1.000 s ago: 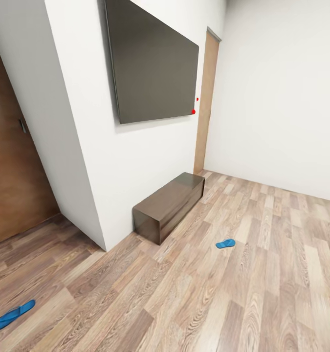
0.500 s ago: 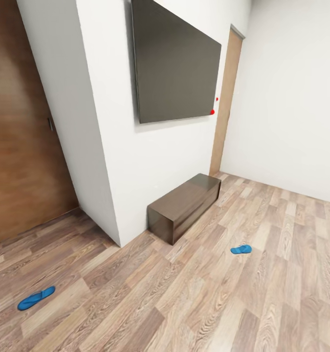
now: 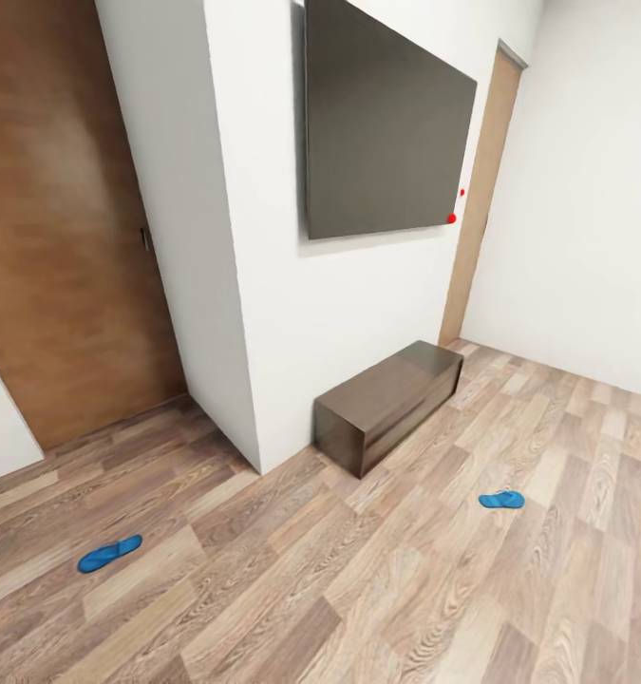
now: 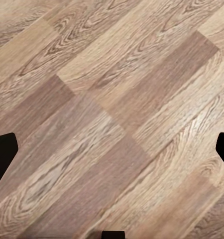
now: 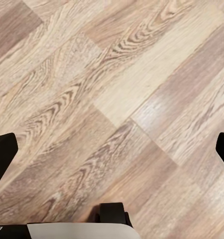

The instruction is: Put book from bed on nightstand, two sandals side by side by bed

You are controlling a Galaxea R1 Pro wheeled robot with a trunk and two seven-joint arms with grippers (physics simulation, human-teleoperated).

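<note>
Head view: two sandals (image 3: 110, 553) (image 3: 501, 500) lie well apart.

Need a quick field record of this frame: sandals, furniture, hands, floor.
sandal A: bright blue flat flip-flop sandal, on the floor nearer the brown wooden door
sandal B: second bright blue flip-flop sandal, on the floor in front of the cabinet
sandal pairing: far apart, not side by side
furniture: long low dark cabinet against the white wall, below a dark wall panel
left hand: open, empty
right hand: open, empty
floor: light wood planks
</note>
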